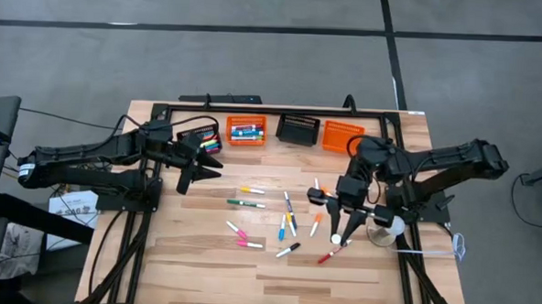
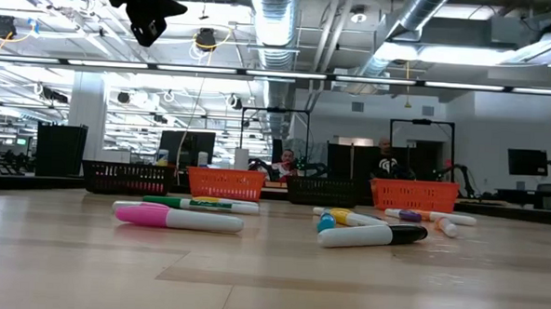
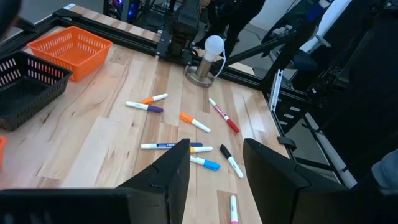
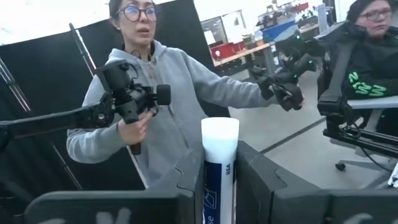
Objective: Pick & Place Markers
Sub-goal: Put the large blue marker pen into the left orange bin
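Observation:
Several markers (image 1: 287, 212) in pink, green, blue, orange and black lie scattered flat on the wooden table (image 1: 193, 268). My right gripper (image 1: 339, 224) hangs above their right side, shut on a marker (image 4: 219, 168) with a blue and white barrel. My left gripper (image 1: 210, 172) hovers over the table's left part, open, with nothing between its fingers (image 3: 177, 171); the loose markers (image 3: 196, 149) lie beyond it. My right gripper pinches the marker's blue and white barrel (image 4: 217, 186) between its two fingers, just below the white end (image 4: 219, 134). The fingers reach level toward the table's near edge and lie across the marker. The marker stands upright, white end up, lifted clear of the table.
Along the far edge stand two orange baskets (image 1: 246, 130) (image 1: 342, 135) and a black basket (image 1: 298, 128); another black basket (image 1: 207, 142) with markers sits by the left arm. A white bulb on a metal base (image 1: 387, 229) stands at the right. A person (image 4: 155, 93) stands beyond the near edge.

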`<state>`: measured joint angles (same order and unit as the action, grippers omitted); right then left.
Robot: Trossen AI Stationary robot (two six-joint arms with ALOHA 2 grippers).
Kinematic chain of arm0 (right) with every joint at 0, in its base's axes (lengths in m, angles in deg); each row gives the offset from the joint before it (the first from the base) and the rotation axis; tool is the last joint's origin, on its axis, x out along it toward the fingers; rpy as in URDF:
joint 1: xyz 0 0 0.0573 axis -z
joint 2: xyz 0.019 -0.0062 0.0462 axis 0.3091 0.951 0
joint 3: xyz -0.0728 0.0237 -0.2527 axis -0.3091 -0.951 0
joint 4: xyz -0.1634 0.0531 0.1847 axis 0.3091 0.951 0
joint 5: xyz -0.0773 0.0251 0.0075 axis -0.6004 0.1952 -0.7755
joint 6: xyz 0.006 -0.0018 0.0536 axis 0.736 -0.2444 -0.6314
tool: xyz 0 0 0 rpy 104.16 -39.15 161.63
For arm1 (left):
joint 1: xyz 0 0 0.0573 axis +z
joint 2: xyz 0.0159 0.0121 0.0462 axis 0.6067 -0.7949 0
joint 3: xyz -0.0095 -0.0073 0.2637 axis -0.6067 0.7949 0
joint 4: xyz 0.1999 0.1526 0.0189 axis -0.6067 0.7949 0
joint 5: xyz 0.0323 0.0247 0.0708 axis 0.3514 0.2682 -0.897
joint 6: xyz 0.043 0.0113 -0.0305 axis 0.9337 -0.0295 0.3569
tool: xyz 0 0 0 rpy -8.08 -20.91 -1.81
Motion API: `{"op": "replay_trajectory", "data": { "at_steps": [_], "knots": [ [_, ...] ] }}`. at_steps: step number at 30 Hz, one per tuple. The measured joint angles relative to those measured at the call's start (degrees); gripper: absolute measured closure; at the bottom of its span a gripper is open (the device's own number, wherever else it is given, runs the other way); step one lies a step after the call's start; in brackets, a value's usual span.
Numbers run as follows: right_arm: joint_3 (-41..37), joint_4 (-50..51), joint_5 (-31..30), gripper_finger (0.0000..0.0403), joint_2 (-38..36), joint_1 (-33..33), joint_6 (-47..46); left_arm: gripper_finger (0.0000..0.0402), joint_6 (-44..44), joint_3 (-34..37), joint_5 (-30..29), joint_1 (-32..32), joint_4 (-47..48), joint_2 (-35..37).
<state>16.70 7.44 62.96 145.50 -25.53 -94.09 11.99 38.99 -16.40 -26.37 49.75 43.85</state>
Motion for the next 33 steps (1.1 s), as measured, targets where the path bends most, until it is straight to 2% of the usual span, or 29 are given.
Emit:
{"op": "replay_trajectory", "data": {
  "at_steps": [3, 6, 9, 13, 19, 21, 26, 33],
  "knots": [
    [0.00, 0.50, -0.40, 0.0339, 0.07, 0.06, -0.02, 0.0254, 0.02, 0.00, -0.01, 0.00, 0.00, 0.00],
    [0.00, 2.52, -4.30, 0.0339, 0.07, 0.08, 0.01, 0.0254, 0.00, 0.00, 0.02, 0.00, 0.00, 0.00],
    [0.00, 10.16, -10.98, 0.0339, 0.07, 0.59, 2.97, 0.0254, 0.82, 0.00, 0.03, 0.00, 0.00, 0.00],
    [0.00, 18.95, -22.99, 0.0339, 0.10, 1.06, 9.25, 0.0254, 1.44, 0.00, 0.02, 0.00, -0.12, 0.00],
    [0.00, 19.05, -38.51, 0.0338, 0.11, 3.71, 15.16, 0.0254, 1.33, 0.00, 0.02, 0.00, -2.21, 0.00],
    [0.00, 17.47, -41.55, 0.0338, 0.14, 5.38, 16.10, 0.0254, 1.33, -0.04, 0.01, 0.00, -2.98, 0.00],
    [0.05, 7.10, -41.87, 0.0338, 3.88, 11.04, 13.84, 0.0254, 1.48, -0.04, -0.02, 0.00, -5.73, 0.02],
    [0.31, -14.08, -36.21, 0.0337, 14.77, 16.36, 2.66, 0.0254, 1.52, -0.06, -2.16, 0.04, -8.01, 0.00]
  ]
}}
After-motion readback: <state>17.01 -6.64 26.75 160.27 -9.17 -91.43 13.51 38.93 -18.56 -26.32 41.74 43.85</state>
